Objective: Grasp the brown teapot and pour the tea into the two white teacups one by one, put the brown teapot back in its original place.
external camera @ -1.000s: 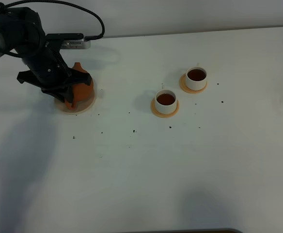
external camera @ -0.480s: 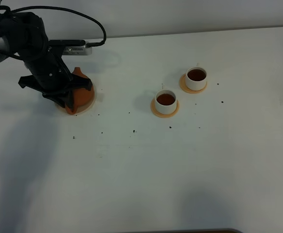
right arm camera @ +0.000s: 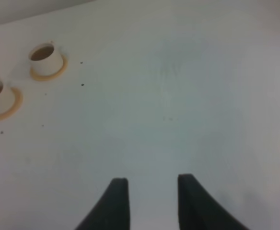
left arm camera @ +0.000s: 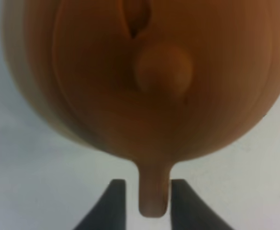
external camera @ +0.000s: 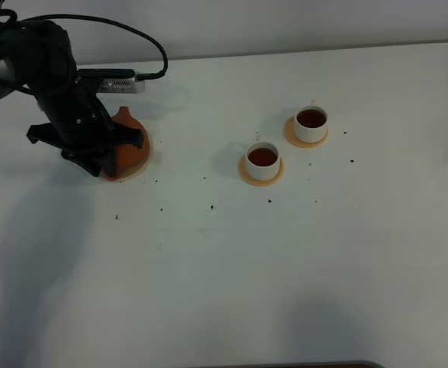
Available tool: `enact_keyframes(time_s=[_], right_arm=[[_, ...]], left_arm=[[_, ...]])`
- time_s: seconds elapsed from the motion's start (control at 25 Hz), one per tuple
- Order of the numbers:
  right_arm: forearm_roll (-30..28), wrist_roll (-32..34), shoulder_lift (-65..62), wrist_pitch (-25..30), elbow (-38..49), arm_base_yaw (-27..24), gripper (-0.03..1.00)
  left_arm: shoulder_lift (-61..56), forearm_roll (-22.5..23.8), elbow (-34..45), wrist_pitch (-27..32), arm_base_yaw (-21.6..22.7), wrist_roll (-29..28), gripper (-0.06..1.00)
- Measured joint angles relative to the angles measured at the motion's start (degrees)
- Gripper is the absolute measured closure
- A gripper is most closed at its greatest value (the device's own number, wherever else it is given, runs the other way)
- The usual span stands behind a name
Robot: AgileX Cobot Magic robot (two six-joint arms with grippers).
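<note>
The left gripper (left arm camera: 148,201) stands astride the loop handle (left arm camera: 153,191) of the round, squat orange-brown clay teapot (left arm camera: 145,76). In the left wrist view its two dark fingers (left arm camera: 112,203) flank the handle with a sliver of pale table showing on either side — the jaws are parted and off the handle, so the pot is released rather than gripped. The small knob of the lid (left arm camera: 163,71) shows just beyond the handle, blurred by closeness.

From the high camera the black left arm (external camera: 63,92) leans over the teapot (external camera: 128,146), covering much of it; the pot sits on its round pale beige saucer (external camera: 138,170) at the left of the white table (external camera: 285,268).

The right gripper (right arm camera: 149,199) hangs above bare table, its fingers apart and nothing between them.

Well to the right of the teapot stand the two small white cylindrical teacups, each on a round orange-tan coaster — the nearer cup (external camera: 261,159) and the farther cup (external camera: 311,123). Both hold dark tea. Small dark specks (external camera: 212,206) are scattered over the tabletop between the teapot and the cups.
</note>
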Motion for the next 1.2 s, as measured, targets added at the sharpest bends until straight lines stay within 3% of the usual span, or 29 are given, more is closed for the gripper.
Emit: enact_keyframes(time_s=[0.24,0.36,0.52,0.76,1.2], right_arm=[[0.0,0.0,0.0,0.0,0.0,0.0,0.73],[0.0,0.0,0.0,0.0,0.0,0.0,0.73],[0.0,0.0,0.0,0.0,0.0,0.0,0.73],[0.0,0.0,0.0,0.0,0.0,0.0,0.73],[0.0,0.0,0.0,0.0,0.0,0.0,0.73]], left_arm=[[-0.8,0.0,0.0,3.9,0.0,0.7,0.49],[-4.3,0.1,0.0,10.0,0.0,2.2,0.48],[-13.4,0.0,2.6,10.8,0.0,3.4,0.49],[-31.6,0.0,17.6,10.8,0.0,4.1,0.53],[-64.4,0.1,52.2,9.0,0.0,4.1,0.53]])
